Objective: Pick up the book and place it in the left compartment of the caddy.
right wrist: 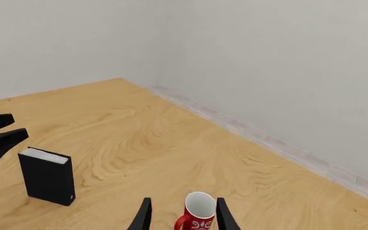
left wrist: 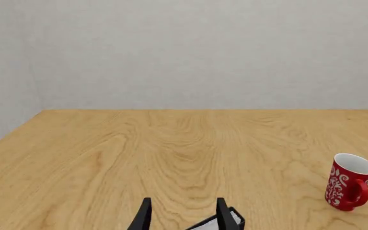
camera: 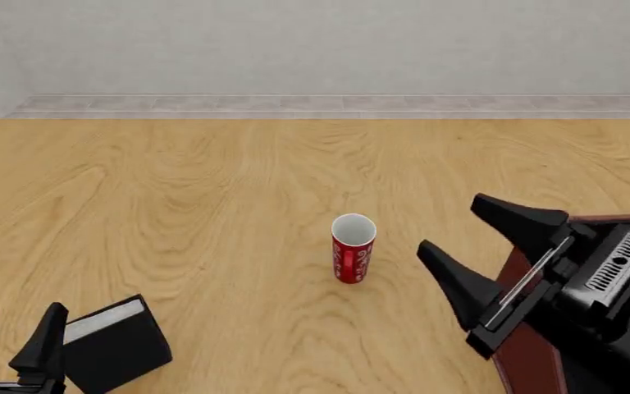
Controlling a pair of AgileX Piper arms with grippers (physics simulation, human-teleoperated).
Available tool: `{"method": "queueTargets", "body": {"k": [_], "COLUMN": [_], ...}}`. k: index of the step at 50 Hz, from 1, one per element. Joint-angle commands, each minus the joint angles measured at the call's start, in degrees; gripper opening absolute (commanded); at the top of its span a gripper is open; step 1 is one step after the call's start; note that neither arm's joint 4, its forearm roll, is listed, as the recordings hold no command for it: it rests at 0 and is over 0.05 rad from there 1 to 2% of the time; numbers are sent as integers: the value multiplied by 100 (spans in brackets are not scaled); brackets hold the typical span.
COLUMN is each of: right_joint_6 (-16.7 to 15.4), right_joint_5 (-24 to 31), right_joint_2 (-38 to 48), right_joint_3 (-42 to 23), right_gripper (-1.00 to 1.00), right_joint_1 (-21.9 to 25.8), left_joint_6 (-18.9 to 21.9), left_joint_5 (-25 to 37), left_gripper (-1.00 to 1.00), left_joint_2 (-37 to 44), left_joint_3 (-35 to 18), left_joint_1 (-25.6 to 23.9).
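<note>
A wooden table seen from the arms' side; the book, black with a white page block, stands upright on its edge at the near left, its page block facing up; in the right wrist view it reads clearly as a tall slab standing on end, spine running vertically.

The left gripper sits at the near left corner, just beside the book and to its left; its two dark fingers are spread apart with nothing between them; the book lies to the right of the jaws, not between them, and whether it touches the nearer finger cannot be told.

The right gripper hangs at the near right, well apart from the book, its jaws wide open and empty; beneath it shows a sliver of the dark red caddy, mostly hidden by the arm, so the left compartment cannot be made out.

Between the two arms, near the middle of the table, stands a red-and-white mug, open end up.

The left arm is plainly the nearer one; the coming grasp likely depends on shifting its open jaws rightward so they straddle the book's thin dimension.
</note>
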Motion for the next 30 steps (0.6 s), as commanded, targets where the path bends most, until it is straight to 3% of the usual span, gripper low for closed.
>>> {"method": "queueTargets", "body": {"k": [1, 13, 30], "right_joint_6": [-77, -81, -212], "right_joint_5": [-171, -224, 35], "right_joint_2": [767, 1659, 2362], "right_joint_3": [-391, -862, -1412], "right_gripper": [100, 100, 100], "right_joint_1": [573, 1281, 1912], "left_joint_6": [0, 0, 0], "left_joint_5": [0, 0, 0], "left_gripper": [100, 100, 100], "left_joint_2": [0, 0, 0], "left_joint_3": [0, 0, 0], "left_joint_1": [0, 0, 0]}}
